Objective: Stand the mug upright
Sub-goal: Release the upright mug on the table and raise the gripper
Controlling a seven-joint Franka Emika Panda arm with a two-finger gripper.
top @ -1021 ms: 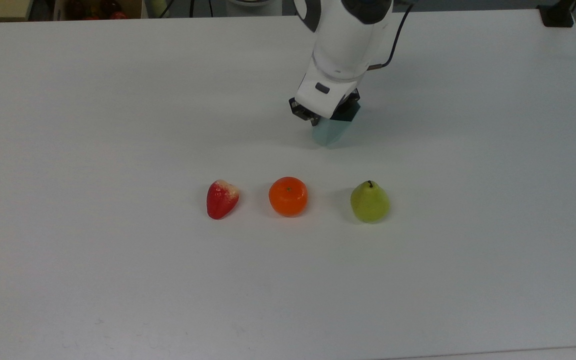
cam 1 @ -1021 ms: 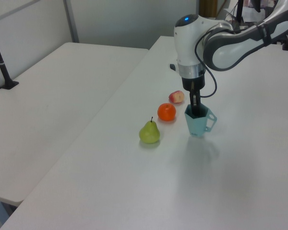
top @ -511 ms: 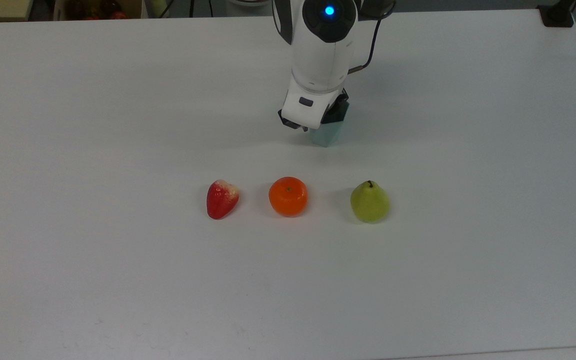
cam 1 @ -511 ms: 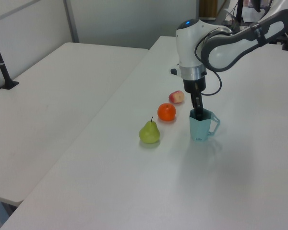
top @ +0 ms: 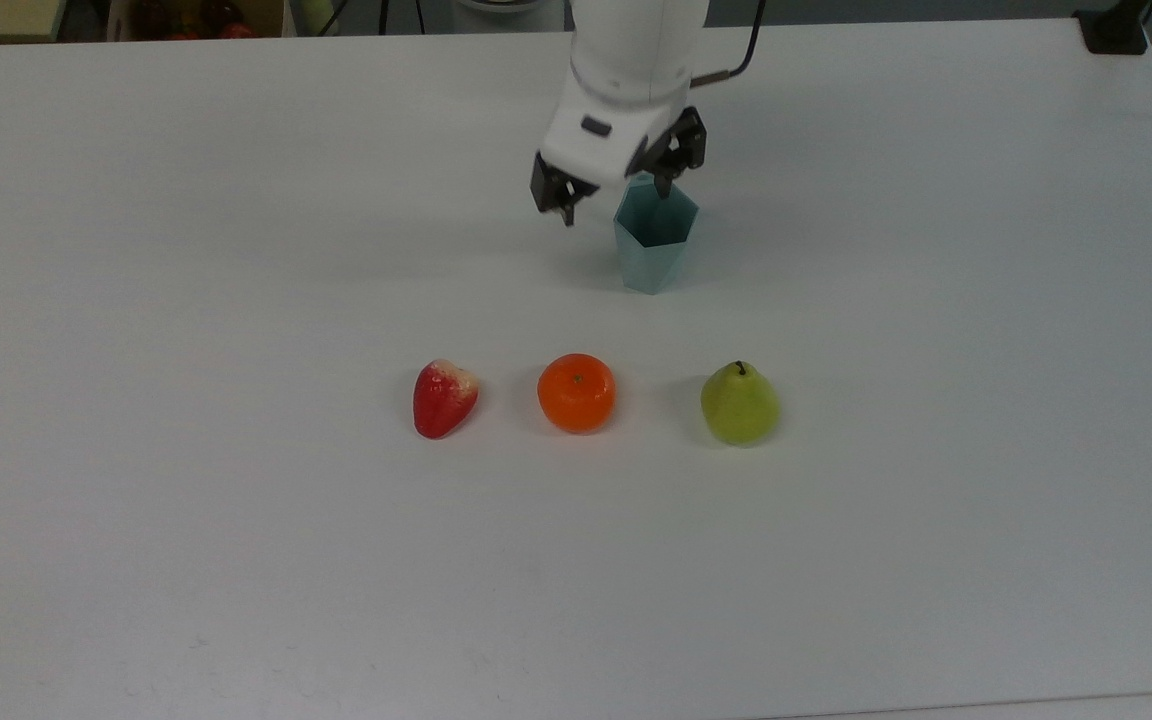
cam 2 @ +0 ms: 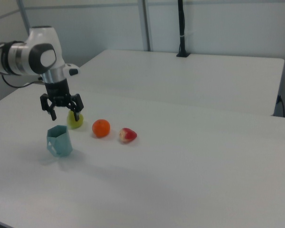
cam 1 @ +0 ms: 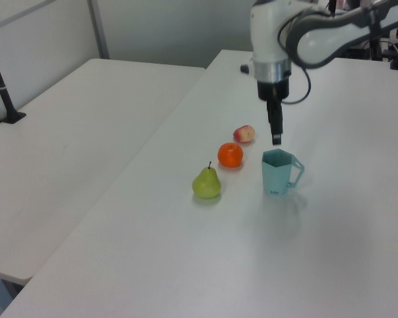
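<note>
White and bare apart from a few props, the surface [top: 236,250] carries the mug [top: 654,238] standing on its narrow base, open mouth up, its long axis vertical. In the left view I can see a handle sticking out toward the left view's right. I read the fingers [top: 619,185] as spread wide, gripping nothing, hanging just above the mug's rim and clear of it: the left view shows a gap between the lowest fingertip and the rim.

The relation that counts for me: in the top view, the mug sits at roughly 5 o'clock from the midpoint of the fingers, very near, with one fingertip over the rim's far edge and the other off to the top view's left of the mug. In the right view the fingers [cam 2: 61,107] hover above and slightly behind the mug [cam 2: 59,140].

A strawberry [top: 444,397], an orange [top: 576,392] and a pear [top: 739,403] lie in a row at 6 o'clock from the mug, well apart from it.

My judgement is the mug already stands upright, so any coming move should be a straight lift away, without brushing the rim.
</note>
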